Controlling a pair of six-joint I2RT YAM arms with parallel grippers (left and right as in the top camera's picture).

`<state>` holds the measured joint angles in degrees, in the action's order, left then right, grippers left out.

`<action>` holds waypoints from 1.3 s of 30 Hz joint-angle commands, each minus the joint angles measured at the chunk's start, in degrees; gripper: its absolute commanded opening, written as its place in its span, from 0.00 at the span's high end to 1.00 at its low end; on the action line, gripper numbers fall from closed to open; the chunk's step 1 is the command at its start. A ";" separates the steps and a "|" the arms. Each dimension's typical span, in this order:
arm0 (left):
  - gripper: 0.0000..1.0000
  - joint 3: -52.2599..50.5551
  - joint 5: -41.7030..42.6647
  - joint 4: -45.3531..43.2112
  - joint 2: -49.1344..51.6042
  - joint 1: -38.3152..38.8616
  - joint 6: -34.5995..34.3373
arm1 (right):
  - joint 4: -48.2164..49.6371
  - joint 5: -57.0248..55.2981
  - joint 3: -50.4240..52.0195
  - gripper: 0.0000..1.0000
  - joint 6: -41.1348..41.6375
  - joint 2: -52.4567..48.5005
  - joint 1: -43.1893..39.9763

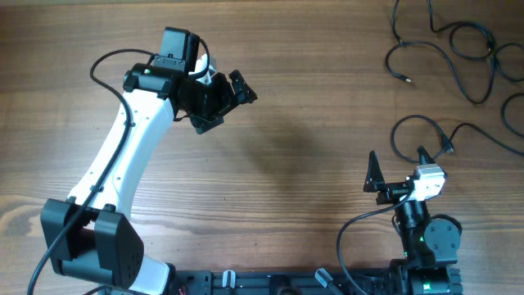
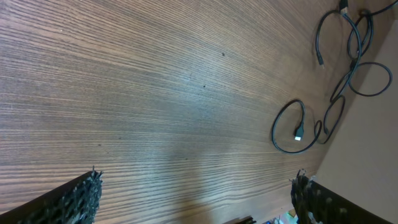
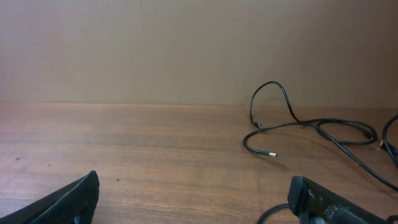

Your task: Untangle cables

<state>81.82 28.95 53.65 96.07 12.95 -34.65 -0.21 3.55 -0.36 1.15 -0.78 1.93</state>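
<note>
Overhead view: light, limp black cables [image 1: 457, 75] curl across the frame's upper right, likely best pinched mid-strand, while the left gripper [image 1: 223, 105] and right gripper [image 1: 399, 168] both gape wide, holding nothing.

Overhead: fixed above the table [image 1: 311, 123], looking straight down. It is far enough away to take in both arms, with their bases at the lower edge.
Left wrist: rides on the left hand [image 1: 223, 105] and looks out between its own fingertips [image 2: 81, 196], which sit in the lower corners. It is angled down and across the wood, with the table's edge slanting at the right.
Right wrist: rides on the right hand [image 1: 398, 160], held up off the table. It faces almost level across the table to a plain wall [image 3: 186, 50].
Shared: all three views see the cables [image 1: 442, 56]. They lie upper right from overhead, and on the right side in both wrist views.
</note>
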 commanded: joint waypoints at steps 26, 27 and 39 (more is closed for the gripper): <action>0.00 0.26 -0.15 -0.02 0.37 -0.22 -0.28 | 0.15 -0.17 0.07 0.00 1.01 0.59 -0.17; 0.00 0.26 -0.15 -0.02 0.37 -0.22 -0.28 | 0.15 -0.13 0.07 0.00 1.01 0.59 -0.17; 0.00 0.26 -0.15 -0.02 0.37 -0.22 -0.28 | 0.20 -0.13 0.07 0.00 0.96 0.57 -0.20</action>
<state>81.82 28.95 53.65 96.07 12.95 -34.65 -0.21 3.57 -0.36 1.45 -0.78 1.93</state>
